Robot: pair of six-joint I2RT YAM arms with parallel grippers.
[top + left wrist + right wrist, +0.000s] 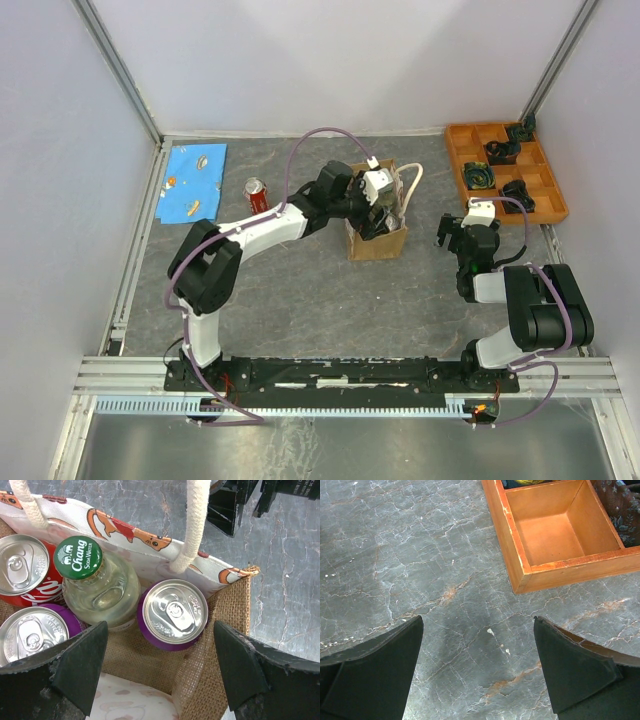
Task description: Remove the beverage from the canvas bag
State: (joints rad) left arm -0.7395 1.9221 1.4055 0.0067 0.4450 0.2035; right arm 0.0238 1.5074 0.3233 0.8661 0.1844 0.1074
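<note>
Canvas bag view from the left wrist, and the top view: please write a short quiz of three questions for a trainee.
1. True or false: the left gripper is shut on a can inside the canvas bag.
2. Which colour is the cap of the clear bottle in the bag? A red, B green, C blue.
3. Fill the gap: the red can outside the bag stands between the bag and a ____ cloth.

Key: 1 false, its jaws stand open above the drinks and hold nothing; 2 B; 3 blue.
</note>
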